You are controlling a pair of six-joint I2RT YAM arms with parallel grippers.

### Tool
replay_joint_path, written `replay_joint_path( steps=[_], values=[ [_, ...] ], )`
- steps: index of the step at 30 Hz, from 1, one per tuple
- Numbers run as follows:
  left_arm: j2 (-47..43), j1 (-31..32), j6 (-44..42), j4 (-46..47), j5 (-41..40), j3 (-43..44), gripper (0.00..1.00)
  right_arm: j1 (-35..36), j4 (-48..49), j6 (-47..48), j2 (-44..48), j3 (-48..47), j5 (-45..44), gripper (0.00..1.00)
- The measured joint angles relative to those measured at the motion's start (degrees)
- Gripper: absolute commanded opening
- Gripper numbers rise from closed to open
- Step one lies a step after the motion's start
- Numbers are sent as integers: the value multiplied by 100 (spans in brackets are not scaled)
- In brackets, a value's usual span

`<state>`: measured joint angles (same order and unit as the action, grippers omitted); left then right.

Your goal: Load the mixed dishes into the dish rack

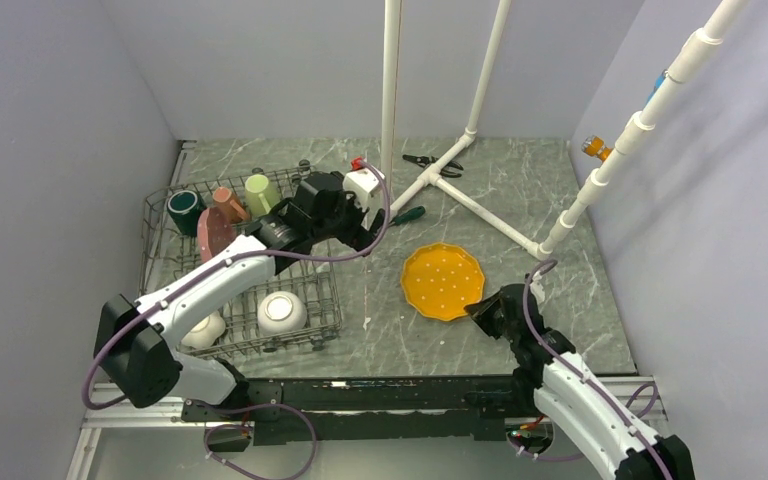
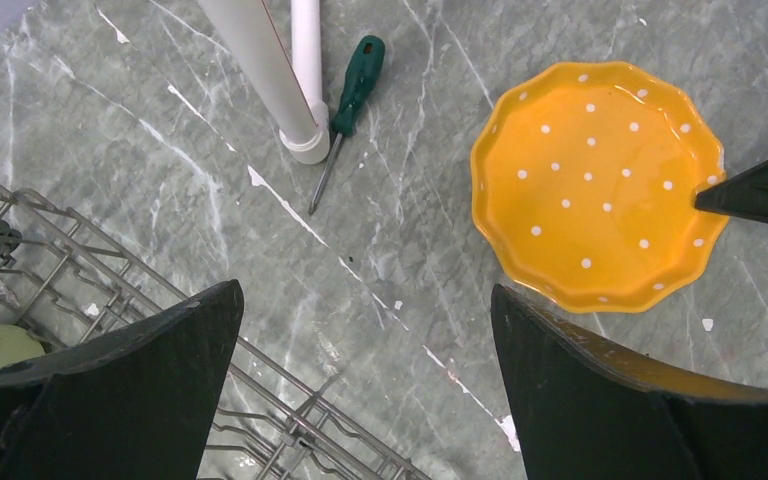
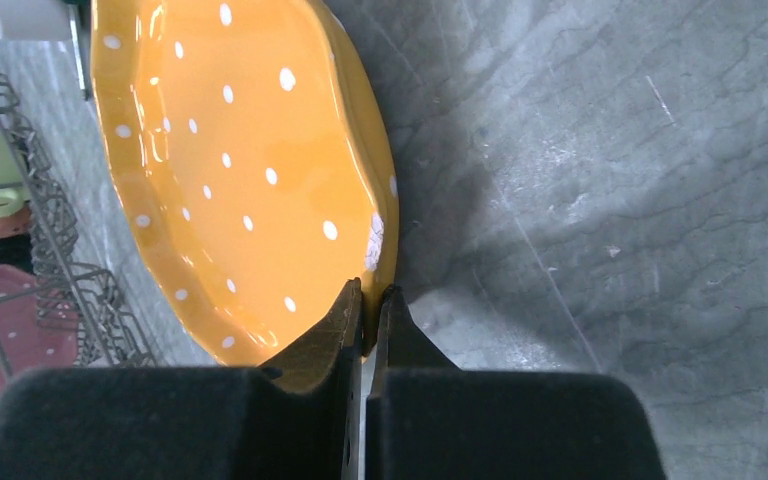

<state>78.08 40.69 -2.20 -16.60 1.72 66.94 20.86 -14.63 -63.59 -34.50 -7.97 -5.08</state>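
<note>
The yellow-orange plate (image 1: 442,280) with white dots lies on the table right of the dish rack (image 1: 310,290). My right gripper (image 1: 480,308) is shut on its near-right rim (image 3: 370,300); in the right wrist view the plate (image 3: 240,170) casts a shadow beside that edge. My left gripper (image 1: 345,225) is open and empty (image 2: 365,300) above the table just right of the rack. In the rack are a dark green mug (image 1: 185,210), a salmon mug (image 1: 228,203), a light green mug (image 1: 260,192), the pink plate (image 1: 215,232) standing on edge, and two white-bottomed bowls (image 1: 281,312) (image 1: 203,330) upside down.
A green-handled screwdriver (image 1: 407,214) (image 2: 355,85) lies between the plate and the white pipe frame (image 1: 480,100) (image 2: 260,70). Black pliers (image 1: 432,162) lie at the back by the frame. Grey walls close in the left, back and right.
</note>
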Motion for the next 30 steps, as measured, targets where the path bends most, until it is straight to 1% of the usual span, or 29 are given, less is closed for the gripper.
replay_joint_path(
  steps=[5,9,15,19,22,25,27,30],
  values=[
    [127,0,37,-96,68,98,99,-9,-35,-39,345,13,179,0],
    [227,-7,192,-118,358,184,99,-22,-33,-166,529,9,407,0],
    [612,-173,667,-173,1252,402,99,-48,-330,-267,785,-302,540,0],
    [955,-409,1244,-155,1862,485,98,-57,-542,-293,911,-710,542,0],
    [1143,-570,1698,-125,2247,485,91,-57,-592,-299,964,-975,540,0],
    [1279,-649,2065,35,2640,472,79,-57,-592,-306,970,-1156,540,0],
    [1397,-647,2420,343,3147,415,73,-57,-592,-306,970,-1231,544,0],
    [1488,-640,2789,772,3654,280,67,-57,-592,-306,951,-1268,544,0]
  ],
)
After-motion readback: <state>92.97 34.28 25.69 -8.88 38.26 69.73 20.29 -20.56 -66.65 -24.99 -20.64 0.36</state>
